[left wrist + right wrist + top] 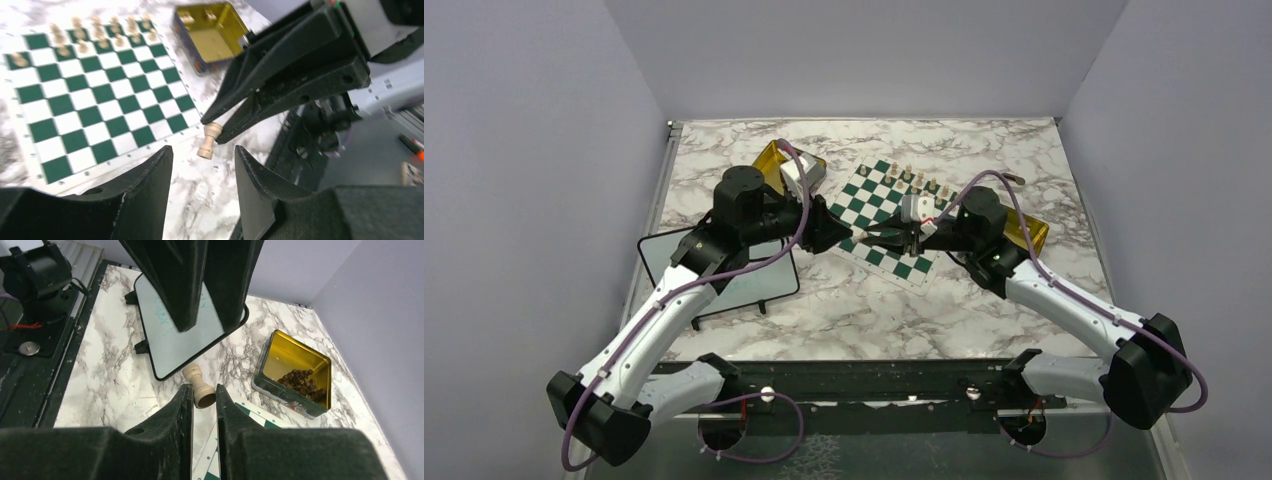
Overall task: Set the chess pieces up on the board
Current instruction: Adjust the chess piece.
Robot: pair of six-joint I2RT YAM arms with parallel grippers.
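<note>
Hanging from the right gripper (213, 127), whose fingers (280, 95) were clamped on one end, the pale chess piece (207, 142) sat above the table (200, 200), just off the corner of the board (100, 105). Its long axis was tilted, the free end toward the left gripper (205, 326). That gripper's fingers (150, 190) stood apart to either side, touching nothing.

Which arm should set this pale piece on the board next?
Left. The right gripper pinches the pale piece just off the board; the left gripper stands open around it, not touching.
</note>
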